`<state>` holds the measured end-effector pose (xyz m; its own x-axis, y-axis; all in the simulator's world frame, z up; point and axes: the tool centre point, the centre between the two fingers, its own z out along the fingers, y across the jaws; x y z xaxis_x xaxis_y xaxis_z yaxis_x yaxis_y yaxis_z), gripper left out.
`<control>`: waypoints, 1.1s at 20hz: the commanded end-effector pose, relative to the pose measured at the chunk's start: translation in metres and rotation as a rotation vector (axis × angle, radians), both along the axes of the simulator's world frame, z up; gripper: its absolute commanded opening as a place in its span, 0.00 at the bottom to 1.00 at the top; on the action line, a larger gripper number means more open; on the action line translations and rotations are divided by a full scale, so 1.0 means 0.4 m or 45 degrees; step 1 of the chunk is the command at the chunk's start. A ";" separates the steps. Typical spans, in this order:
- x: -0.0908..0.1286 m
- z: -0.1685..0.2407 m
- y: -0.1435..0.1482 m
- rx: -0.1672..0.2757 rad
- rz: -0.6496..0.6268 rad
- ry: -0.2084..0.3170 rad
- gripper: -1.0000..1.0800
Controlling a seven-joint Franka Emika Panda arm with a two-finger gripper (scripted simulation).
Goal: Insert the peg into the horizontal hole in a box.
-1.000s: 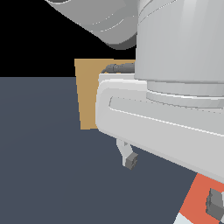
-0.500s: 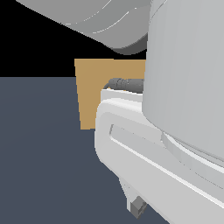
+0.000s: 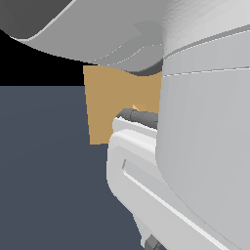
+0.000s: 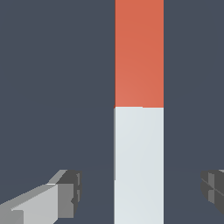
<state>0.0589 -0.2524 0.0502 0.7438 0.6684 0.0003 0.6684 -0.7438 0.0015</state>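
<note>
In the wrist view the peg lies flat on the dark floor, with its orange-red half [image 4: 139, 52] and its pale grey-white half [image 4: 139, 166] in line. My gripper [image 4: 141, 192] is open and straddles the white half, one dark fingertip [image 4: 70, 192] on each side and well apart from it. I cannot tell how high the fingers stand above the floor. In the exterior view the tan box [image 3: 105, 102] stands behind the arm, largely hidden by it. A small lighter orange patch on its face, likely the hole [image 3: 140, 105], peeks out above a dark grey arm part. The peg is hidden there.
The white arm body [image 3: 195, 146] fills most of the exterior view and hides the floor on that view's right. Dark grey floor [image 3: 44, 171] shows on its left. One fingertip [image 3: 151, 242] shows at the lower edge.
The arm has come down and looms larger in the exterior view. The visible finger has dropped to the frame's lower edge. The peg's orange end, seen a second ago, is now hidden.
</note>
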 end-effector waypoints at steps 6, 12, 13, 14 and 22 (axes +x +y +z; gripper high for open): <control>-0.003 -0.082 0.001 0.002 -0.003 0.001 0.96; 0.000 -0.081 0.000 0.001 -0.002 0.001 0.00; 0.000 -0.081 0.000 0.001 -0.002 0.001 0.00; 0.000 -0.081 0.000 0.001 -0.002 0.001 0.00; -0.001 -0.082 0.001 0.001 -0.001 0.002 0.00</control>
<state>0.0585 -0.2524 0.0173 0.7449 0.6672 -0.0005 0.6672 -0.7449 -0.0009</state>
